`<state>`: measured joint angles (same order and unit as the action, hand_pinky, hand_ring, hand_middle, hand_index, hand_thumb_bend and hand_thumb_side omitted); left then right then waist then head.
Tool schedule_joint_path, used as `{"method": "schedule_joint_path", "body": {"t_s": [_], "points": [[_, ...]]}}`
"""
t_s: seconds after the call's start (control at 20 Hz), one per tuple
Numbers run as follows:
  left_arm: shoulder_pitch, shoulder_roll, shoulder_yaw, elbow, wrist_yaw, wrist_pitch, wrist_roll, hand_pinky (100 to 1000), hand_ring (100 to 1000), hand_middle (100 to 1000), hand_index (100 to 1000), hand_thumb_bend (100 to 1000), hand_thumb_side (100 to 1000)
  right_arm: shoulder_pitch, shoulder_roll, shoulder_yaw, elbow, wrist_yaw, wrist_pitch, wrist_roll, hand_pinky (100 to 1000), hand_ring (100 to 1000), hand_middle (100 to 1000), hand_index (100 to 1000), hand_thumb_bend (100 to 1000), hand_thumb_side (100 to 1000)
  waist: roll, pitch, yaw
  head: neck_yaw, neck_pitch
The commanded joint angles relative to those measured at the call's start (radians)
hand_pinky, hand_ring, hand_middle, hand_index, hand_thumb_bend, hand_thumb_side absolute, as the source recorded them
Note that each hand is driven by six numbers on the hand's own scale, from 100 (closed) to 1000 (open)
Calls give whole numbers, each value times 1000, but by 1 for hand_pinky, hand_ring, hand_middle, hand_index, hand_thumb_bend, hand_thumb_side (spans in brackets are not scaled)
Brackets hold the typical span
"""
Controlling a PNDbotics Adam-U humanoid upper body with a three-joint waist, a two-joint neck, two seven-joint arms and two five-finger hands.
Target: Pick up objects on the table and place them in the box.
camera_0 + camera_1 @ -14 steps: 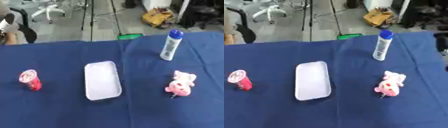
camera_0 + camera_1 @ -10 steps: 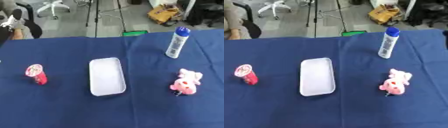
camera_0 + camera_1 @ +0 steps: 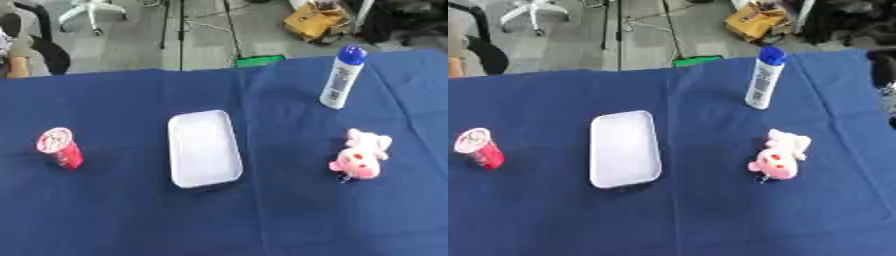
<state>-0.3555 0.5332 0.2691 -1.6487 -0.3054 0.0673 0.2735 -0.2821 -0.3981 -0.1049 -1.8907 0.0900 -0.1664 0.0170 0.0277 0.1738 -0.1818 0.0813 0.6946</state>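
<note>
Nothing on the table has moved; only the camera view shifted. Both hands are only partly in view, so finger state cannot be told. White box (image 3: 205, 148) sits mid-table, empty. Risks: the tall spray bottle (image 3: 340, 77), far right, could tip if bumped; the red cup (image 3: 59, 147) on the left could roll; the pink plush toy (image 3: 360, 155) is soft. Blue cloth (image 3: 114, 215) otherwise unobstructed.

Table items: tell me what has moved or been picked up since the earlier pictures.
Nothing has been moved, taken hold of or let go. The whole picture has shifted a little, so the camera has moved, not the things. The white box lies empty in the middle, the red cup stands to its left, the pink plush toy lies to its right, and the blue-capped bottle stands behind the toy. Both robot hands show in part at the picture edges.
</note>
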Motion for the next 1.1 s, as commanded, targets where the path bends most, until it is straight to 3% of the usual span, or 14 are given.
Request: {"method": "schedule_joint_path", "body": {"t_s": [0.05,0.25,0.45,0.65,0.75,0.95,1.05,1.1], "points": [[10,8,12,-52,18,-35,47,785,723,765,835,761,785,-12,-10,-11,-11,4,1,-3,794,764,777,916,353,614,-7,-27,2,-10,0],[32,-6,9,-76,23,-59,78,786,724,765,834,766,774,-13,-11,-10,-12,3,0,-3,794,764,777,916,349,614,-7,-27,2,-13,3],[63,-5,-1,-71,1,-41,49,785,727,768,849,764,776,-13,-12,-11,-11,4,1,-4,794,764,777,916,349,613,-6,-28,2,-13,2],[107,35,-41,-19,-132,60,-189,791,752,793,870,777,731,-14,-13,-11,-11,4,1,-3,794,764,777,916,349,613,-4,-28,-1,-11,-2],[110,36,-39,-28,-177,85,-251,791,752,793,870,777,731,-14,-13,-11,-11,5,1,-4,794,764,777,916,349,613,-4,-28,-1,-12,-3],[114,69,-121,21,-404,85,-507,774,757,774,854,821,670,-18,-12,-6,-11,3,1,1,794,764,777,916,346,612,-2,-28,-4,-10,-2],[104,64,-125,26,-470,74,-578,773,758,774,854,822,667,-18,-12,-6,-11,3,1,2,794,764,777,916,346,612,-3,-29,-4,-11,-2],[91,67,-139,39,-499,69,-614,767,766,775,850,832,617,-17,-12,-6,-11,3,1,2,794,764,777,916,346,612,-5,-30,-6,-10,-5]]}}
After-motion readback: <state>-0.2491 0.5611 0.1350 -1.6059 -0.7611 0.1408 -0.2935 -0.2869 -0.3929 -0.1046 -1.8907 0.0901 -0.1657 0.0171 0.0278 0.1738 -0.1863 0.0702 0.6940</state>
